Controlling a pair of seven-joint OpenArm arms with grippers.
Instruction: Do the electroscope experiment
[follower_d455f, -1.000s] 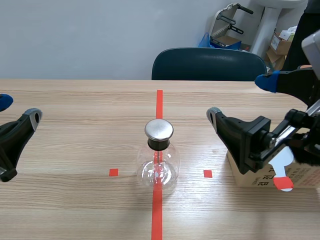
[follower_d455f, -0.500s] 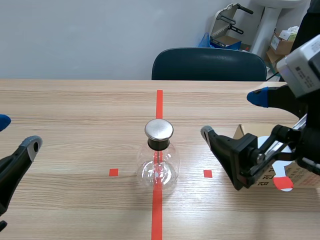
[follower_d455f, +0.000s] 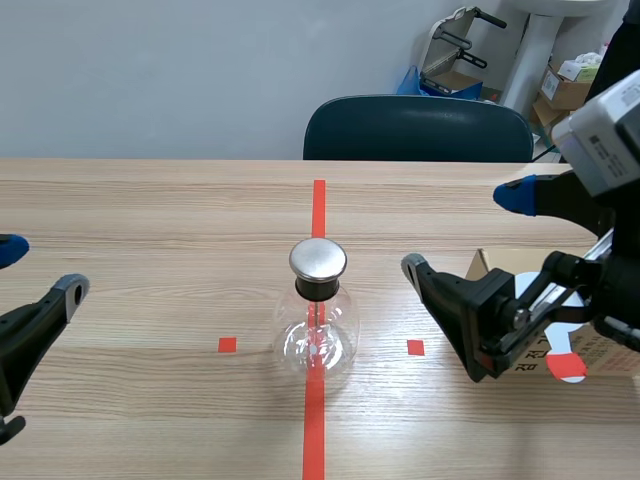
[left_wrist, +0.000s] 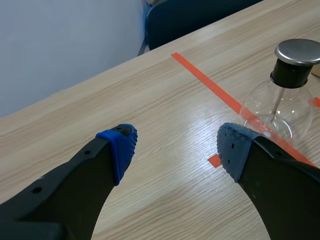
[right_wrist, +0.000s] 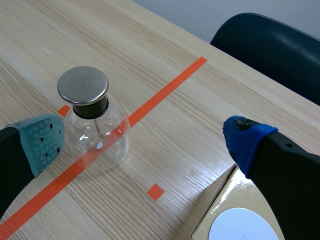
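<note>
The electroscope (follower_d455f: 318, 322), a clear glass flask with a round metal cap and a thin rod inside, stands on the red tape line at the table's middle. My right gripper (follower_d455f: 462, 230) hovers open to its right, nothing between its fingers. In the right wrist view the electroscope (right_wrist: 92, 125) sits just ahead of the gripper's (right_wrist: 145, 142) grey-green pad. My left gripper (follower_d455f: 38, 270) is open at the far left edge. In the left wrist view the electroscope (left_wrist: 287, 100) stands ahead of this gripper (left_wrist: 177, 150), off to the side beyond one finger.
A cardboard box (follower_d455f: 590, 352) lies under the right arm, with a white disc on a red handle (follower_d455f: 563, 335) on it; its corner (right_wrist: 220, 210) shows in the right wrist view. A dark chair (follower_d455f: 415, 125) stands behind the table's far edge.
The right gripper has dropped a little and shifted left, uncovering the box's corner. The left gripper has sunk lower at the left edge. The electroscope has not moved.
</note>
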